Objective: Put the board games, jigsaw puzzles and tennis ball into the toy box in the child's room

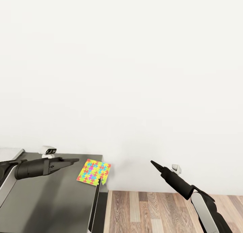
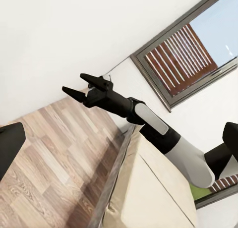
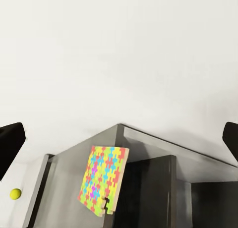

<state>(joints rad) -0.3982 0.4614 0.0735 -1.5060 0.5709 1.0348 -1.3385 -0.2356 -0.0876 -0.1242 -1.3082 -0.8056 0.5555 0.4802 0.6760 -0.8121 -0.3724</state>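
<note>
Ahead, the left hand (image 1: pixel 72 161) hovers over a dark grey surface, its fingers wide open and empty. Just to its right, the jigsaw puzzle (image 1: pixel 93 171) lies flat at that surface's far right corner, overhanging the edge, its sides slanted to the edge. The left hand is nearer it than the right hand (image 2: pixel 79 85), which hangs well apart over the wood plank floor (image 1: pixel 168 209), fingers parted, holding nothing. A tennis ball (image 3: pixel 15 193) sits on the pale bench (image 3: pixel 12 208) beyond. A white wall (image 1: pixel 135 74) rises behind.
</note>
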